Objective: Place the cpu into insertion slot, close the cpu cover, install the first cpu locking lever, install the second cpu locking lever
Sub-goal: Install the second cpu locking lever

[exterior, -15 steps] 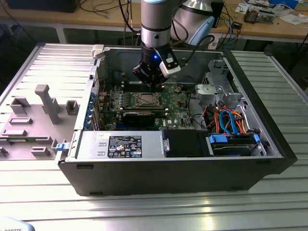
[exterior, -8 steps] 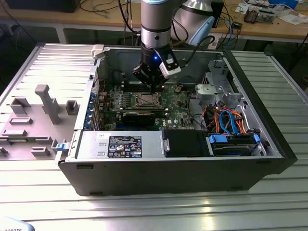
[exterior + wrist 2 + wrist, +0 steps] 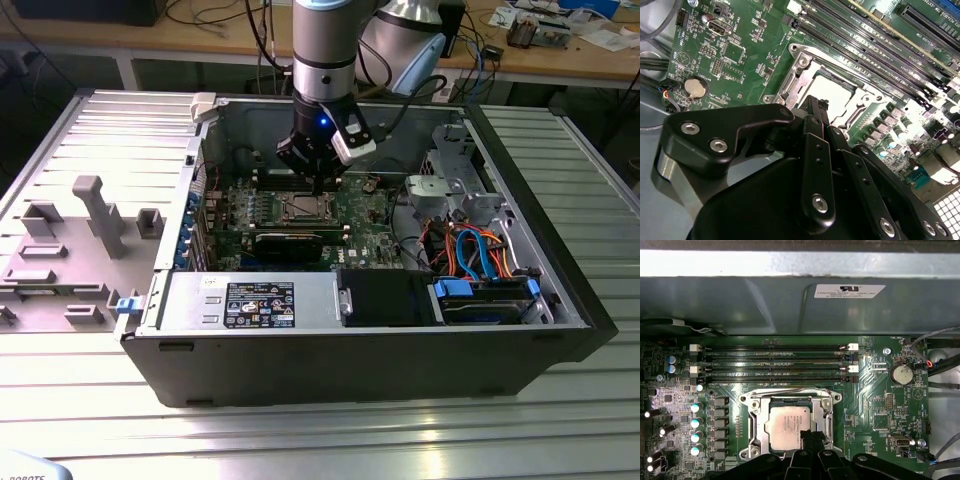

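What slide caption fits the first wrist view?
Gripper poised at the edge of the cpu, seated in its insertion slot.

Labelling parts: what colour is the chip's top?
Dull silvery grey; the chip shows best in the first wrist view.

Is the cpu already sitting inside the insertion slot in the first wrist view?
Yes, the cpu lies flat inside the insertion slot, with its silvery top showing through the metal frame around it.
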